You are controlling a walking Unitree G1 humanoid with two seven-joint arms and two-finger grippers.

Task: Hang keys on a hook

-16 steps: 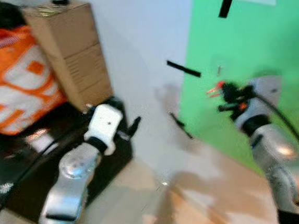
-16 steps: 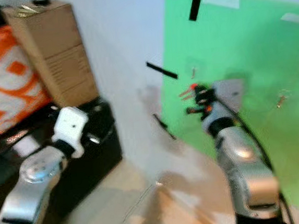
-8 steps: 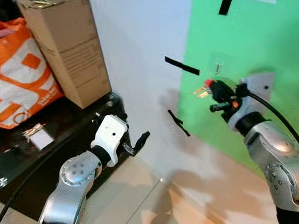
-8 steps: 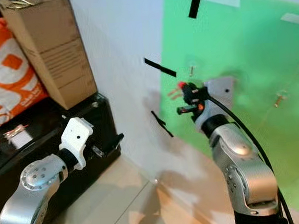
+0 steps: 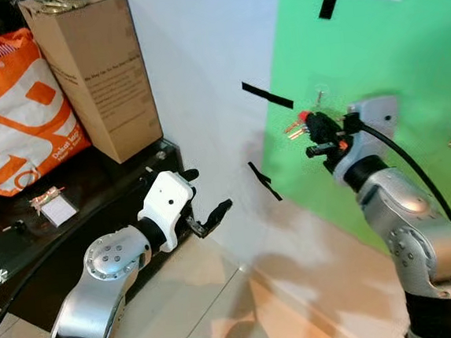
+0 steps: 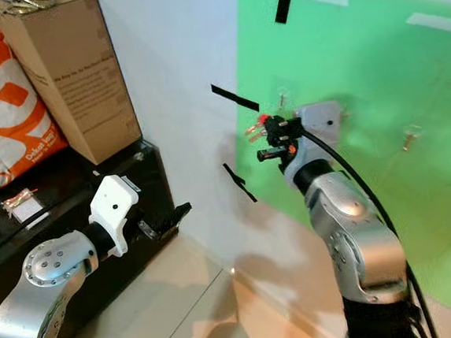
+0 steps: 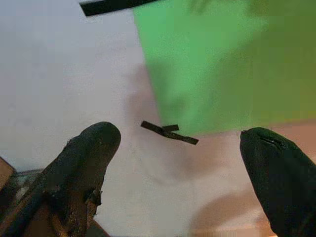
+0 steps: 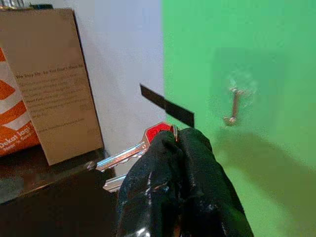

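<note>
Now that our right gripper (image 5: 311,132), fingers pinched on the keys (image 8: 129,157), has drifted nearer the metal hook (image 8: 232,105) on the green panel (image 5: 406,66), hanging looks close, while our left gripper (image 7: 177,163) stays spread, idle.

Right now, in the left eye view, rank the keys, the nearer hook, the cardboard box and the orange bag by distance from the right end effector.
1. Keys: pinched in the right end effector.
2. Nearer hook: just above it, on the green sheet.
3. Cardboard box: far to its left, on the black cabinet.
4. Orange bag: farthest, left of the box.
</note>
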